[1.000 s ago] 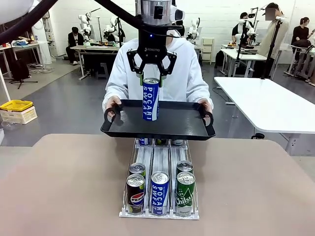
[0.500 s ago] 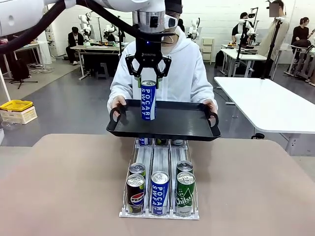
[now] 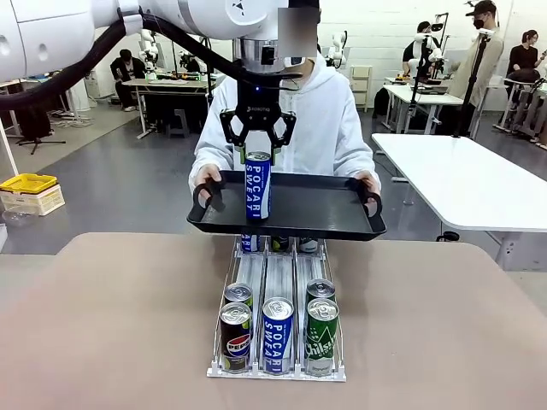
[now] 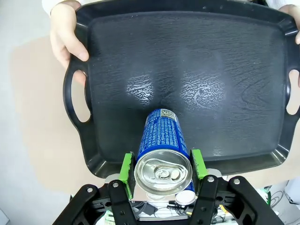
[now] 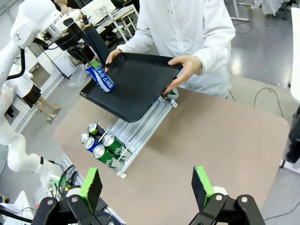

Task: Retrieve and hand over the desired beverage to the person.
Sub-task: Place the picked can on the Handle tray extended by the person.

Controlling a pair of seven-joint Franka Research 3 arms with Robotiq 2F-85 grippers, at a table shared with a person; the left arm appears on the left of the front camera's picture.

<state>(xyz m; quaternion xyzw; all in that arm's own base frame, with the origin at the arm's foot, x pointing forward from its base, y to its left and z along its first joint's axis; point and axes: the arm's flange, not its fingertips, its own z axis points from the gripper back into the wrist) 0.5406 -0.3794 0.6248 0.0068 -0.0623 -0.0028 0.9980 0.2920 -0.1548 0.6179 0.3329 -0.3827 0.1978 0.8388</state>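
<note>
The desired beverage is a blue Pocari Sweat can [image 3: 257,186]. My left gripper [image 3: 258,143] is shut on its top rim and holds it upright over a black tray [image 3: 316,224]. The person [image 3: 329,120] in a white hooded jacket holds the tray by both handles at the table's far edge. In the left wrist view the green pads [image 4: 126,168] clamp the can [image 4: 163,140] over the tray floor [image 4: 211,70], and I cannot tell whether its base touches. My right gripper [image 5: 147,185] is open and high above the table, with the can [image 5: 101,77] and tray [image 5: 140,89] far off.
A clear three-lane rack [image 3: 265,273] on the tan table holds a Pepsi can [image 3: 235,335], a Pocari can [image 3: 277,333], a green Chilsung can [image 3: 321,335] and more behind. A white table [image 3: 479,179] stands at the right, a yellow bin [image 3: 27,183] at the far left.
My left gripper has carried the can a little lower and farther toward the person. The person has shifted the tray slightly to the right. The right gripper stays open.
</note>
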